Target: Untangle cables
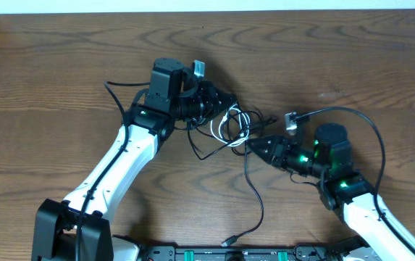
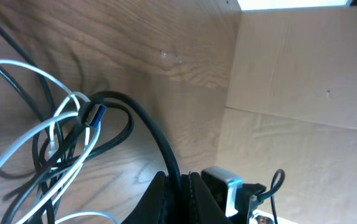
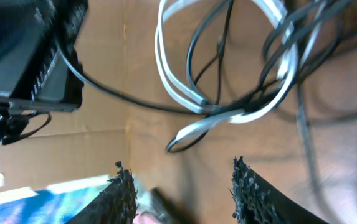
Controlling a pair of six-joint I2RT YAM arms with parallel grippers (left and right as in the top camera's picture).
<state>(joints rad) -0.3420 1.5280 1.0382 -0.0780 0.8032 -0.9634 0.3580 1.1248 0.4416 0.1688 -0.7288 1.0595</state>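
Tangled cables (image 1: 232, 125) were approached from both sides near the middle of the table (image 1: 62, 65).
The left gripper (image 1: 227, 107) was seen pressed together on a black cable (image 2: 148, 124) that ran from the knot into its jaws, with white cords (image 2: 38, 134) looped just beside it. The right gripper (image 1: 252, 144) was held at the knot's lower right edge with its fingers (image 3: 123, 196) spread apart. Nothing was seen between them, and the loops lay just ahead of the tips.

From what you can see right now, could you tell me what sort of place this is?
Probably a robot test bench: a left arm and right arm at a wooden table, tangled cables between them, and a cardboard panel alongside.
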